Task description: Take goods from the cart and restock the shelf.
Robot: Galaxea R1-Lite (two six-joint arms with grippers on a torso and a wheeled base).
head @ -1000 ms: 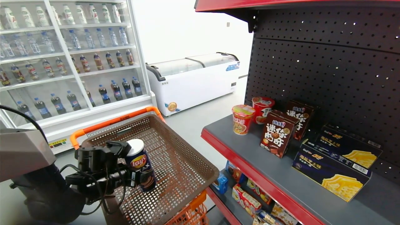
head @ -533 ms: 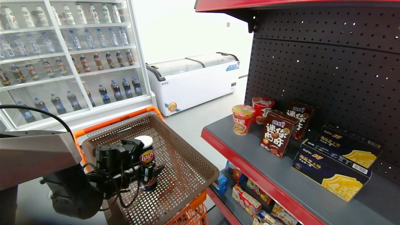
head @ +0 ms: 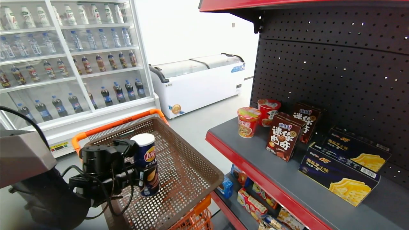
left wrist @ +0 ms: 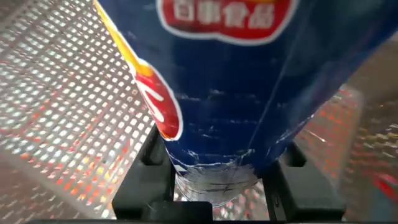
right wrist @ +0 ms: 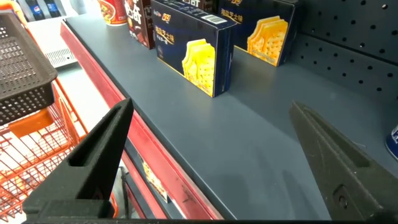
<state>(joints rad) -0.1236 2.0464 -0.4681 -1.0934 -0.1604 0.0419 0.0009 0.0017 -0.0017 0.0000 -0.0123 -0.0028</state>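
In the head view the left pincer [head: 144, 179] is clamped round the lower half of a chip can [head: 145, 153], a dark blue tube with a white lid, held upright over the cart's brown mesh basket [head: 188, 159], near the end with the orange handle [head: 115, 124]; whether its base touches the mesh floor cannot be told. Just beside the cart stands the shelf [head: 255, 153], a grey board with a red front edge. Two noodle cups [head: 247, 122] stand near the end closest to the cart, two brown boxes [head: 283, 137] stand upright just beside them, and two dark blue boxes [head: 338, 175] sit further along, one behind the other toward the pegboard back [head: 335, 70]. Packets [head: 252, 203] lie on the lower shelf board beneath. Behind the cart are a glass-door fridge [head: 64, 64] full of bottles and a white chest freezer [head: 198, 83]. In the left wrist view the chip can [left wrist: 230, 93] runs between two black fingers [left wrist: 146, 183] pressed against its sides, with the basket mesh [left wrist: 56, 106] beyond. In the right wrist view the right pincer [right wrist: 217, 168] hangs wide open, nothing between its fingers [right wrist: 93, 162], above a bare stretch of the grey shelf [right wrist: 249, 143] near the dark blue boxes [right wrist: 193, 46]; the brown boxes [right wrist: 140, 22] and a noodle cup [right wrist: 112, 7] stand further off, and the basket [right wrist: 25, 68] sits beyond the shelf's red edge
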